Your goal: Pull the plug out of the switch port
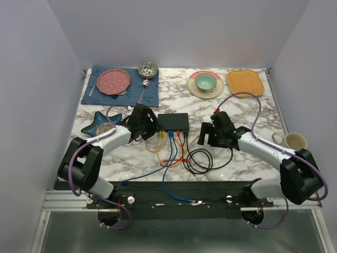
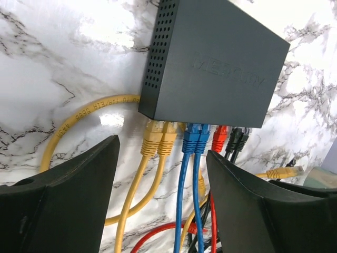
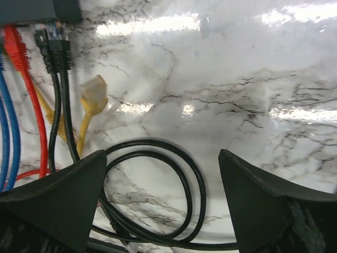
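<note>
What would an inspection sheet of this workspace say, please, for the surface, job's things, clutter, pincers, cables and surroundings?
Surface: table, white marble pattern, glossy.
Job's things: black switch; yellow plugs, blue plugs, red plug and black plugs seated in its near edge; loose yellow plug lying on the table right of them.
Clutter: pink plate, patterned bowl, green bowl, orange mat, star dish, mug.
Pincers: left pincer open, facing the ports; right pincer open over the black coil; both empty.
Cables: coloured leads run towards the arm bases.
Surroundings: plain walls; nothing else seen.
</note>
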`<state>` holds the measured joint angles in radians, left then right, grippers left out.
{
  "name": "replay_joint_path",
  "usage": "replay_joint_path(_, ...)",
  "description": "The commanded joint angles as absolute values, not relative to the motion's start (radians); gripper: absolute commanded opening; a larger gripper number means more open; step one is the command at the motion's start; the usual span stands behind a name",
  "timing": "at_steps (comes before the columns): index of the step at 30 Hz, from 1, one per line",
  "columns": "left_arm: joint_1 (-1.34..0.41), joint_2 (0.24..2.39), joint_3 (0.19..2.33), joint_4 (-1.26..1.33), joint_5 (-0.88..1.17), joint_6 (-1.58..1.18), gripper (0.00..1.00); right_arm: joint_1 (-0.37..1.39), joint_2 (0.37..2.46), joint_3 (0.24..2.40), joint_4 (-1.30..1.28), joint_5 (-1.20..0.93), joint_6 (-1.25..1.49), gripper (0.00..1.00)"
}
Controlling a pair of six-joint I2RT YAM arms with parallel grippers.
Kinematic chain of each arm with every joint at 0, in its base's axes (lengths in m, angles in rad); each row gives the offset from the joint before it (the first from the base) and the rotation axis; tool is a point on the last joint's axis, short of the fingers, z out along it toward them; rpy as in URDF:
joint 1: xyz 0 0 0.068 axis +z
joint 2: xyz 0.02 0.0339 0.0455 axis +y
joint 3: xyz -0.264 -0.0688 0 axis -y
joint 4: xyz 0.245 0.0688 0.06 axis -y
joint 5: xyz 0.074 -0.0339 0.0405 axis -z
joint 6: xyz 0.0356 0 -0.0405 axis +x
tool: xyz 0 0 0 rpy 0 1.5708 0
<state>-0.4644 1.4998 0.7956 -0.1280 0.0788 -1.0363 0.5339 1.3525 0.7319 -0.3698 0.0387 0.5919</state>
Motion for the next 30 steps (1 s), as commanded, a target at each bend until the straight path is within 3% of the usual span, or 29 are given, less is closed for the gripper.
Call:
replay_joint_path(1, -0.462, 1.457, 0.862, -0.169, 0.022, -1.0, 0.78, 0.535, 1.281, 0.825, -0.41, 0.147, 0.597, 0.97)
replay_joint_path(6, -0.462, 1.479, 0.936, -0.166, 0.044, -0.971, 0.78, 0.537, 1.302, 0.828, -0.156, 0.034, 0.632, 0.83)
replay_joint_path(9, -0.462, 1.512, 0.965, -0.12, 0.093, -0.968, 0.77, 0.537, 1.353, 0.815, -0.01, -0.073, 0.692, 0.68)
replay_joint_path(10, -0.463, 1.522, 0.968, -0.092, 0.125, -0.969, 0.77, 0.537, 1.371, 0.822, 0.041, -0.109, 0.725, 0.59)
replay_joint_path(15, -0.463, 1.6, 0.963, -0.02, 0.216, -1.002, 0.75, 0.534, 1.543, 0.916, 0.123, -0.181, 0.768, 0.4)
replay_joint_path(16, -0.463, 1.609, 0.96, -0.005, 0.227, -1.006, 0.75, 0.529, 1.564, 0.939, 0.126, -0.186, 0.788, 0.3)
replay_joint_path(17, -0.463, 1.627, 0.956, -0.005, 0.251, -1.009, 0.75, 0.522, 1.587, 0.946, 0.13, -0.201, 0.798, 0.26)
replay_joint_path(21, -0.466, 1.664, 0.943, 0.055, 0.313, -1.019, 0.7, 0.5, 1.669, 0.934, 0.179, -0.254, 0.807, 0.23)
replay_joint_path(30, -0.471, 1.707, 0.917, 0.117, 0.365, -1.039, 0.69, 0.474, 1.729, 0.77, 0.322, -0.377, 0.822, 0.3)
